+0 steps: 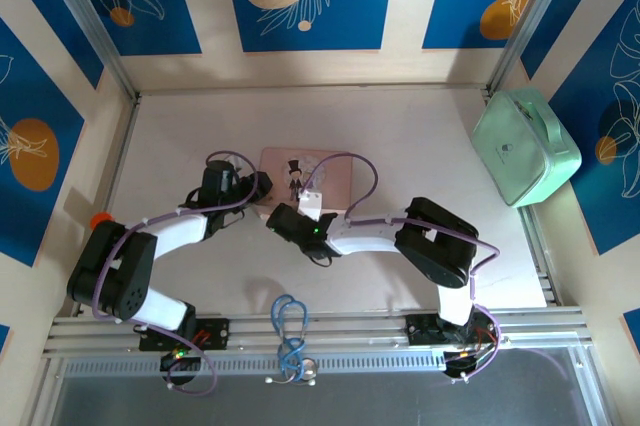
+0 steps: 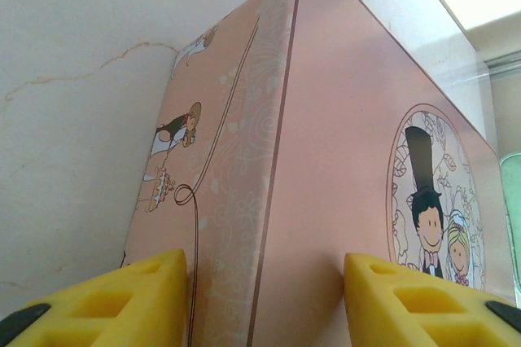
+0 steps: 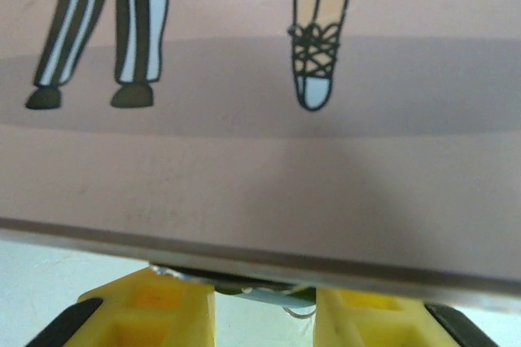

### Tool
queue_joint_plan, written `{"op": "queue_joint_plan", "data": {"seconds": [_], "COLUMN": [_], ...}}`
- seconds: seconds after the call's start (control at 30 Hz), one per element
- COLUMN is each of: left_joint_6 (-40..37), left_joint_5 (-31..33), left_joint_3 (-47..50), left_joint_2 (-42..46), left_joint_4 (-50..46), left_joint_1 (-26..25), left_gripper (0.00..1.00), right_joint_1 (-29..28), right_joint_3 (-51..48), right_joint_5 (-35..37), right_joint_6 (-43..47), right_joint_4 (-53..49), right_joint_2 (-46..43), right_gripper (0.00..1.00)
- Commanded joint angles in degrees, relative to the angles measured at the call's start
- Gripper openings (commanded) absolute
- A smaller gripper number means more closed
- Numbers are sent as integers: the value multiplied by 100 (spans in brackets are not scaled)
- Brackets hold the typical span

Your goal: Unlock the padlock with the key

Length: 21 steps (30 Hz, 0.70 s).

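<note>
Yellow jaws of the right gripper (image 3: 266, 314) stand narrow under the rim of the pink tin (image 3: 260, 176). A bluish metal bit sits between them, probably the padlock (image 3: 259, 290); whether they pinch it I cannot tell. On the left gripper (image 2: 264, 306) the jaws stand wide astride the tin's corner. The tin lies mid-counter (image 1: 420, 126).

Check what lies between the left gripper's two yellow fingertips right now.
In the left wrist view, a rounded corner of the pink cartoon-printed metal tin stands between the left gripper's open fingertips.
</note>
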<state>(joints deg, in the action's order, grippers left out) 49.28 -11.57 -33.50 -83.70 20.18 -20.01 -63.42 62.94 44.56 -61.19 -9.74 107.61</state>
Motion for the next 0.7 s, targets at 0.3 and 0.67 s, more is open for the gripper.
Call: {"op": "queue_joint_plan", "data": {"seconds": [0.3,0.67], "left_joint_6": [208,232], "left_joint_5": [-550,-530], "left_joint_3": [230,247], "left_joint_2": [95,66], "left_joint_4": [-368,-331], "left_joint_1": [-152,-187], "left_gripper": [51,51], "right_joint_1": [74,148], "right_joint_3": [-280,-295], "right_joint_5": [-129,-133], "right_joint_6": [-1208,-1856], "right_joint_4": [698,298], "right_joint_2": [-319,-283], "right_gripper": [48,21]}}
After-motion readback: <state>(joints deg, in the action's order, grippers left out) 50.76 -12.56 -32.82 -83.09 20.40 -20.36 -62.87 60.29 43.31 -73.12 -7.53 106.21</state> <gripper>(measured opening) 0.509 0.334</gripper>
